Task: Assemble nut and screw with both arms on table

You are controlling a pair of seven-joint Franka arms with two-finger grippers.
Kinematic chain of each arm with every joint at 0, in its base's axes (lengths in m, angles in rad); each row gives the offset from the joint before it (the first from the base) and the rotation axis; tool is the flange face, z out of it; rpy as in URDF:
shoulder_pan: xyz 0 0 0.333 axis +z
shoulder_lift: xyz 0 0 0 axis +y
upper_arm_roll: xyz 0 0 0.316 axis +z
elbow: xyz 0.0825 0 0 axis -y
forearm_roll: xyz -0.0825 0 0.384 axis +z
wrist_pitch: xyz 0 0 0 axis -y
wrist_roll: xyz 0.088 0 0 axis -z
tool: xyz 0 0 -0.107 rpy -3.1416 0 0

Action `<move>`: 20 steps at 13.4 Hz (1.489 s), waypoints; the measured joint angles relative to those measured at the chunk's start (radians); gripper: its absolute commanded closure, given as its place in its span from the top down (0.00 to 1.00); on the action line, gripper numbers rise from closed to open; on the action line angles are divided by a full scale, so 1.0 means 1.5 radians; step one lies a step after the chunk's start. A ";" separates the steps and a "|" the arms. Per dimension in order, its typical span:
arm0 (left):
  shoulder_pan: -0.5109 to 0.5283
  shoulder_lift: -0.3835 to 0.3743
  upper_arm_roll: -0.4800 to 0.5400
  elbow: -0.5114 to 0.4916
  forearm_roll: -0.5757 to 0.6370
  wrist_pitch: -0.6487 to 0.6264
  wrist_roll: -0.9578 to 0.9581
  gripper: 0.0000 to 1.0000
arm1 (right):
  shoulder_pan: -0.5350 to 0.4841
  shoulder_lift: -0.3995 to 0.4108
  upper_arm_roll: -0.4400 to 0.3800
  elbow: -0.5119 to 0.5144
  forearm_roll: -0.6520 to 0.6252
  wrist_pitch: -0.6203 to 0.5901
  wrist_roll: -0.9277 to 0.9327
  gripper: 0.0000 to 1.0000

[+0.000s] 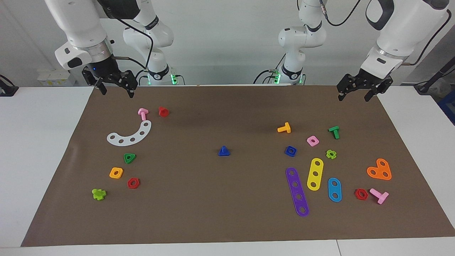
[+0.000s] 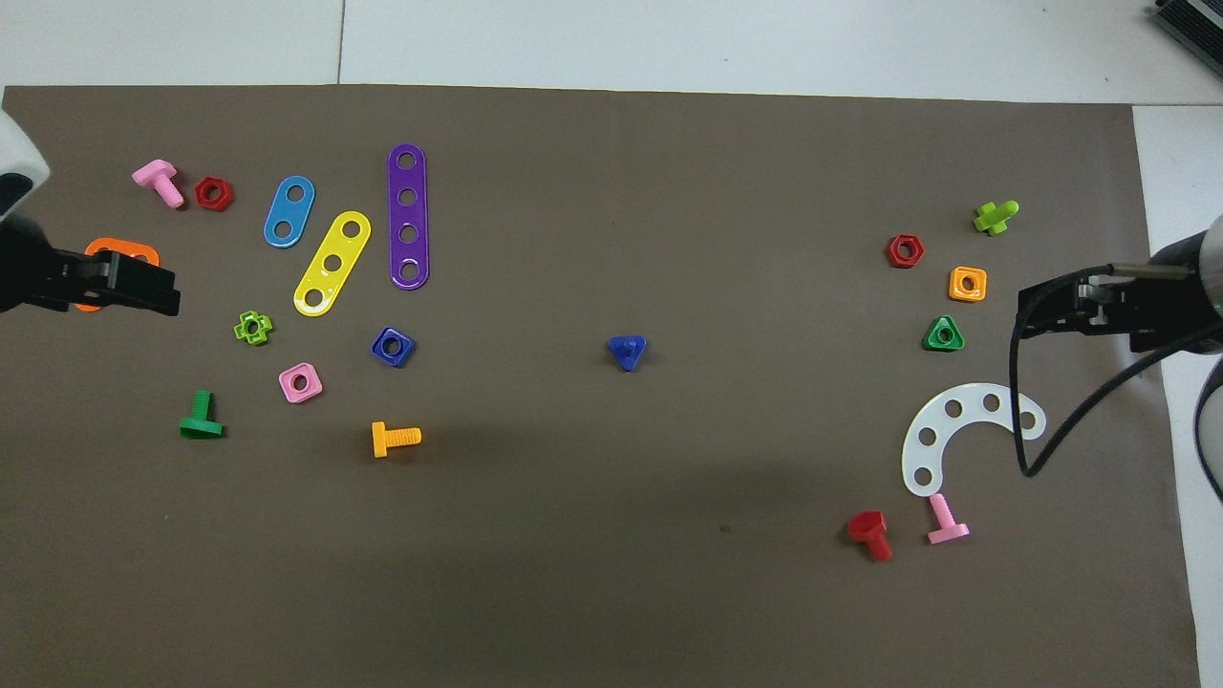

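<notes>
The blue nut (image 1: 290, 151) lies flat on the brown sheet (image 1: 227, 213) toward the left arm's end; it also shows in the overhead view (image 2: 392, 346). The blue screw (image 1: 224, 151) stands on its stem, triangular head up, at mid-table, and shows in the overhead view (image 2: 627, 351). My left gripper (image 1: 353, 97) is open and empty, raised over the sheet's edge at the left arm's end (image 2: 172, 291). My right gripper (image 1: 118, 93) is open and empty, raised over the sheet's edge at the right arm's end (image 2: 1024, 313). Both are well apart from the nut and the screw.
Beside the nut lie a pink square nut (image 1: 312, 140), an orange bolt (image 1: 284, 128), a purple strip (image 1: 297, 192) and a yellow strip (image 1: 315, 174). Toward the right arm's end lie a white curved strip (image 1: 131, 135), a green triangular nut (image 1: 129, 158) and an orange-yellow square nut (image 1: 116, 173).
</notes>
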 measured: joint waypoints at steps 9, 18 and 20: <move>-0.092 0.094 -0.003 -0.261 0.000 0.413 -0.121 0.94 | 0.000 0.000 0.000 -0.010 0.000 0.000 0.000 1.00; -0.113 0.184 -0.005 -0.280 0.000 0.495 0.165 0.88 | 0.001 -0.003 0.001 -0.023 0.004 0.024 -0.023 1.00; -0.126 0.185 -0.007 -0.285 0.000 0.496 0.181 0.87 | 0.001 -0.005 0.002 -0.030 0.005 0.031 -0.024 1.00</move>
